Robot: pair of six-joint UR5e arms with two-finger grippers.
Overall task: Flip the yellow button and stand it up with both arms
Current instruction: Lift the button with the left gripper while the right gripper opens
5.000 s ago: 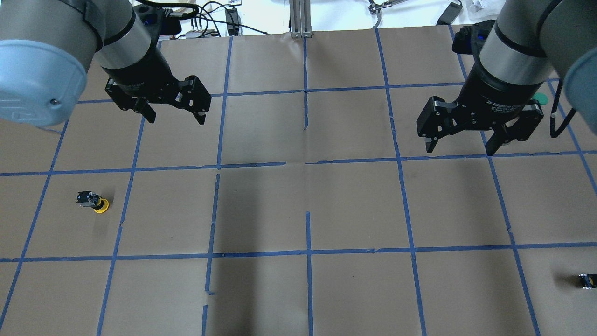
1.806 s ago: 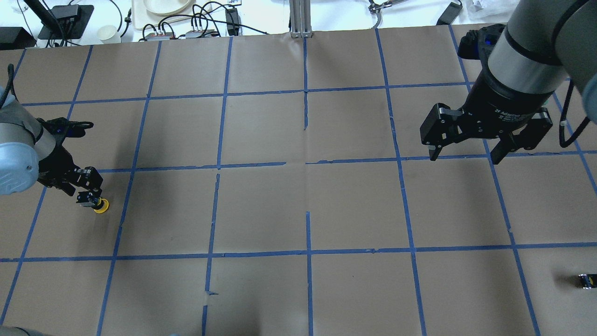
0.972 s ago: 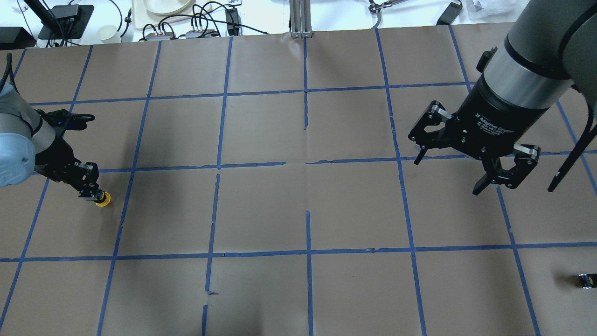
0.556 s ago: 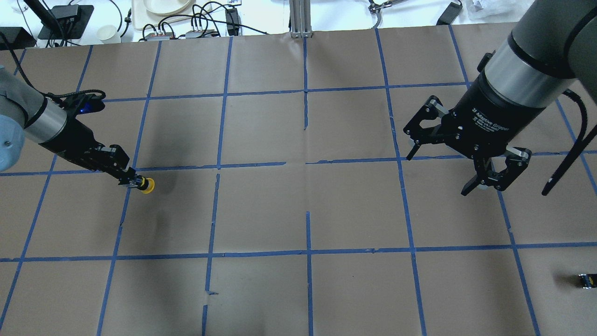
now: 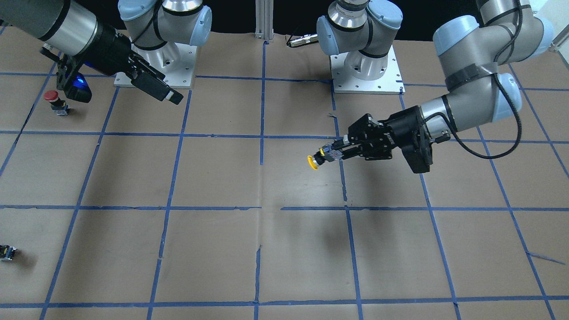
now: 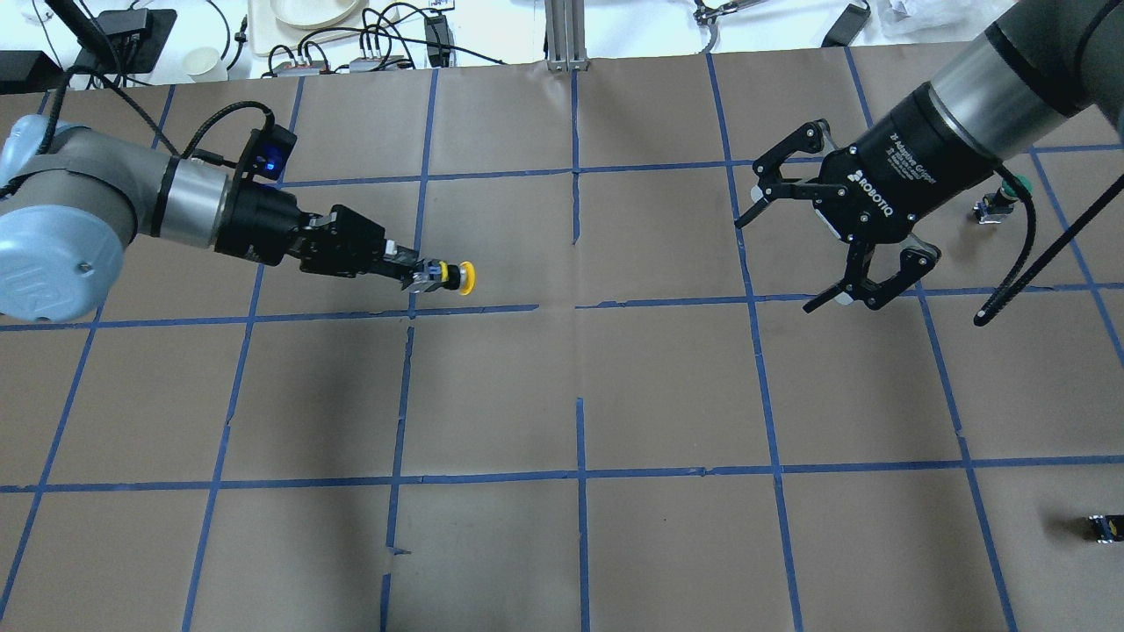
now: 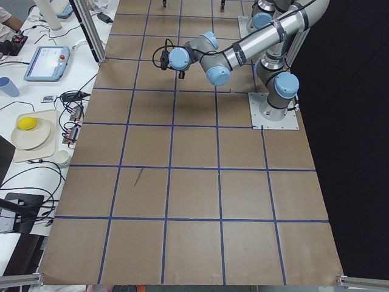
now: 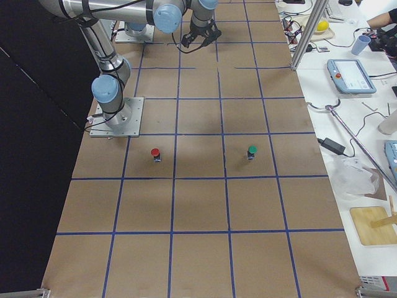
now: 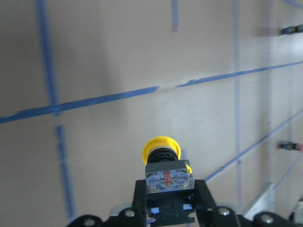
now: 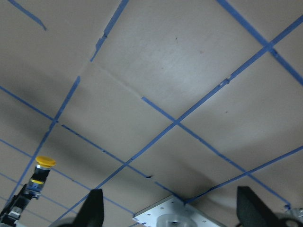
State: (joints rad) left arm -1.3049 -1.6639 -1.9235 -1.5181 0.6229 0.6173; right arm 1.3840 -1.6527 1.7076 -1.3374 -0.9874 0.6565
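Above the table [image 6: 492, 395], near its middle but somewhat toward the left end and well clear of every edge: yellow button [image 6: 457, 277], held off the surface, its grey contact body pinched in the left gripper [image 6: 423, 275], cap lying sideways and pointing toward the right end. Risk, as judged: the grip takes only the rear of the body, so the button may pivot or drop at hand-over if the right gripper [image 6: 772, 267] closes off-centre or on the rounded cap. Pose: left arm [image 6: 105, 193] stretched well above the table and slanting down toward the centre; right arm [image 6: 992, 96] over the right half, fingers spread wide and empty, facing the button, well apart.
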